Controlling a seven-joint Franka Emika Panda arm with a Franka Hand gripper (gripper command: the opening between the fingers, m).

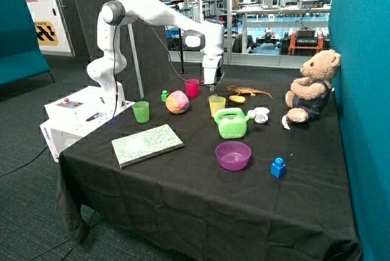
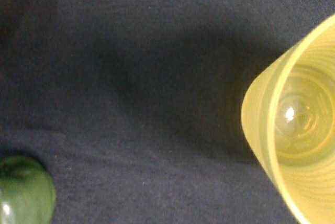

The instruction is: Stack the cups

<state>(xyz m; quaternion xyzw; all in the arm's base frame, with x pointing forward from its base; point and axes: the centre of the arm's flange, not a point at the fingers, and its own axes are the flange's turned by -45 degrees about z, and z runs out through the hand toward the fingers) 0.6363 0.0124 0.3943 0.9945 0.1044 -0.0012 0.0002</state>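
Plastic yellow cup (image 2: 303, 130): light, thin-walled; we'd pinch its rim
gripper (image 1: 212, 84): above cup; it is empty, but we cannot tell whether open or closed

A table draped in a black cloth (image 1: 183, 200) carries the lot. Near its middle stands the yellow plastic cup (image 1: 216, 105), upright and empty. At its nine o'clock sits a pink-and-yellow ball (image 1: 177, 102), further that way a translucent green cup (image 1: 141, 111). At eleven o'clock, the magenta-pink cup (image 1: 192, 87). At five, touching or just beside, a green toy watering can (image 1: 231, 123); below that a wide purple bowl (image 1: 233, 155). A speckled green notebook (image 1: 147, 144) lies at seven o'clock, a blue block (image 1: 278, 168) at four, a brown teddy bear (image 1: 312, 87) at three.
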